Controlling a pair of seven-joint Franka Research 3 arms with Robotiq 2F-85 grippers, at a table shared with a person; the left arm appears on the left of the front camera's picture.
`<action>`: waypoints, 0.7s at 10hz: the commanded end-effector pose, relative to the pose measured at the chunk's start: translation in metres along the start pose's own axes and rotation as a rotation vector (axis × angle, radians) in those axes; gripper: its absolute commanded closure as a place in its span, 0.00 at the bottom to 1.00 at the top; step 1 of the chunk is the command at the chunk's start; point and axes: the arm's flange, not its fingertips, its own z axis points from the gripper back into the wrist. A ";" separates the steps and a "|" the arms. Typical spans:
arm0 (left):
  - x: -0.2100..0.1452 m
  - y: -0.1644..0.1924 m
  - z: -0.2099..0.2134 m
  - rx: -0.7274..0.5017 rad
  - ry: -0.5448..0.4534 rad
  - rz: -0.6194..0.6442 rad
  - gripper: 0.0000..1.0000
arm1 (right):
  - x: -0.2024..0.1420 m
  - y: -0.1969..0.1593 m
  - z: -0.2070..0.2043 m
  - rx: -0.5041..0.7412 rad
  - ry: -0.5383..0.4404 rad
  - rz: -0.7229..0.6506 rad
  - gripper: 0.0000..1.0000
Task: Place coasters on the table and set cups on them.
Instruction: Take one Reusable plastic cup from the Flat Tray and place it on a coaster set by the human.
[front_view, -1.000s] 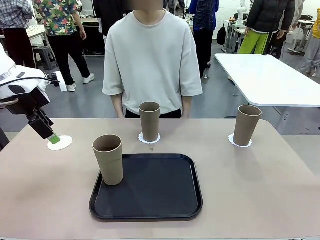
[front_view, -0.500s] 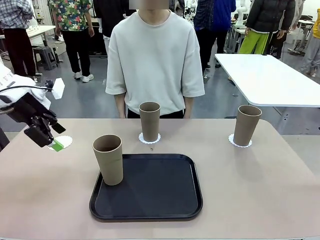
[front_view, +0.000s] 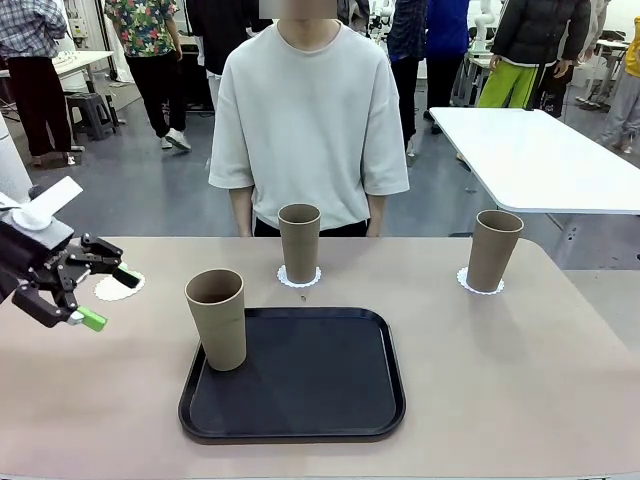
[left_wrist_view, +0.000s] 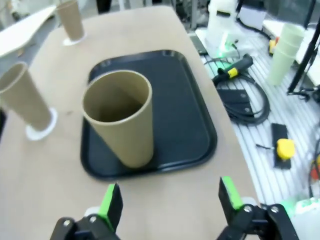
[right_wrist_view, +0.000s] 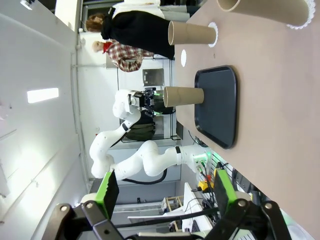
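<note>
- Jaw state, left gripper (front_view: 108, 298): spread wide with nothing between the green pads. It is held over the left end of the table (front_view: 500, 380), fingers pointing toward the table's middle.
- Jaw state, right gripper (right_wrist_view: 166, 189): spread wide and holding nothing, well apart from every cup.
- Left coaster (front_view: 118, 288): lies flat on the table and carries no cup. In the front view one fingertip of the left gripper overlaps its edge; whether they touch cannot be told.
- Middle coaster (front_view: 299, 283): on the table's far side, in front of the person (front_view: 308, 110). The middle cup (front_view: 299, 243) stands upright on it.
- Right coaster (front_view: 465, 280): toward the far right of the table. The right cup (front_view: 493, 250) stands upright on it.
- Third cup (front_view: 217, 318): upright on the black tray (front_view: 300, 375), at the tray's left edge, with no coaster beneath it.
- Left wrist view: the third cup (left_wrist_view: 122, 117) is straight ahead of the open fingers, clear of both pads.
- Tray: at the centre of the table, on the robot's side of the middle cup.
- White table (front_view: 530, 155): stands beyond the far right corner.
</note>
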 end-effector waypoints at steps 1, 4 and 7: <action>-0.030 0.028 -0.017 -0.020 -0.131 0.067 0.00 | -0.001 -0.001 0.000 0.010 0.002 0.012 0.00; -0.042 0.023 -0.035 0.119 -0.221 0.108 0.00 | -0.001 -0.001 0.000 0.010 0.002 0.012 0.00; -0.044 0.023 -0.032 0.078 -0.197 0.096 0.00 | -0.001 -0.001 0.000 0.010 0.002 0.012 0.00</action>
